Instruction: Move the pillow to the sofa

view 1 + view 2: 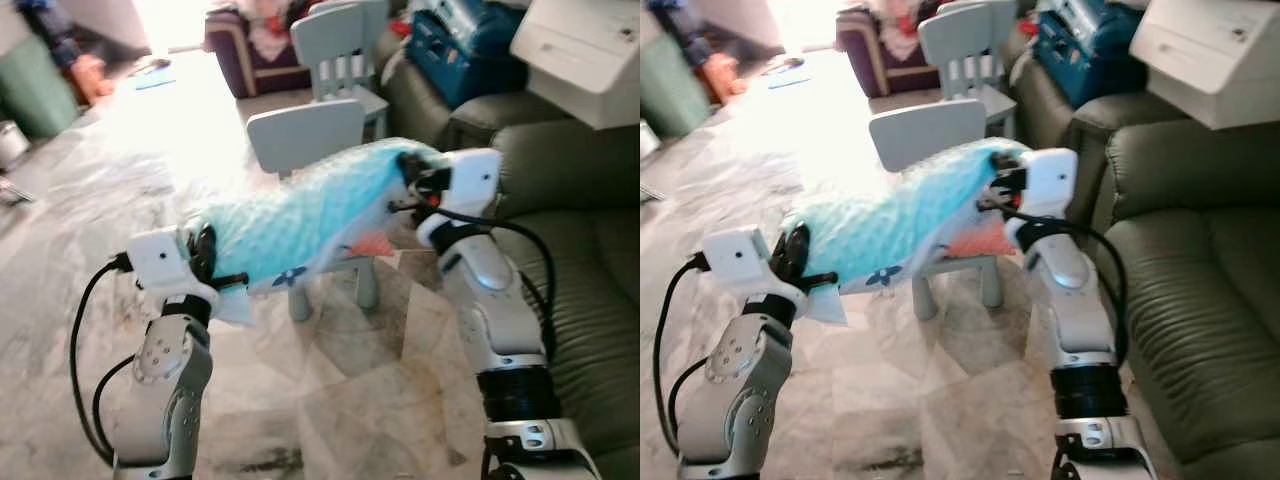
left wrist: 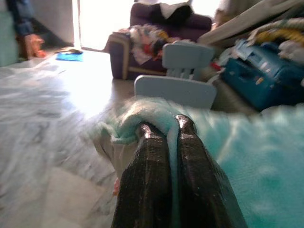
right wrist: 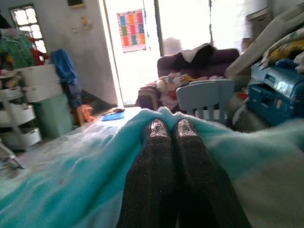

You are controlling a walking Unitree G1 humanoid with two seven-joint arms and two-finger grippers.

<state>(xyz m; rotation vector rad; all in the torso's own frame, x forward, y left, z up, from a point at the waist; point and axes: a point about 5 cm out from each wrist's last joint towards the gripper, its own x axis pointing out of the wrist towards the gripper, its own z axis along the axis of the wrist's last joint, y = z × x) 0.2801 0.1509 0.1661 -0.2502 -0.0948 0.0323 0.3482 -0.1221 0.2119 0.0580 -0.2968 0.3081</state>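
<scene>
A fluffy turquoise pillow (image 1: 300, 215) hangs in the air between my two arms, above the marble floor. My left gripper (image 1: 205, 255) is shut on its lower left end, and the black fingers (image 2: 159, 156) pinch a fold of the fabric. At the upper right end my right gripper (image 1: 410, 175) is shut on the pillow too, its fingers (image 3: 164, 142) pressed into the turquoise cloth. The dark green sofa (image 1: 580, 270) stands to my right, close beside my right arm.
A small pale-blue child's chair (image 1: 305, 135) stands right behind the pillow, with a second one (image 1: 340, 50) farther back. On the sofa's far end lie a blue case (image 1: 465, 45) and a white box (image 1: 585, 55). A purple armchair (image 1: 245, 50) heaped with clothes stands at the back.
</scene>
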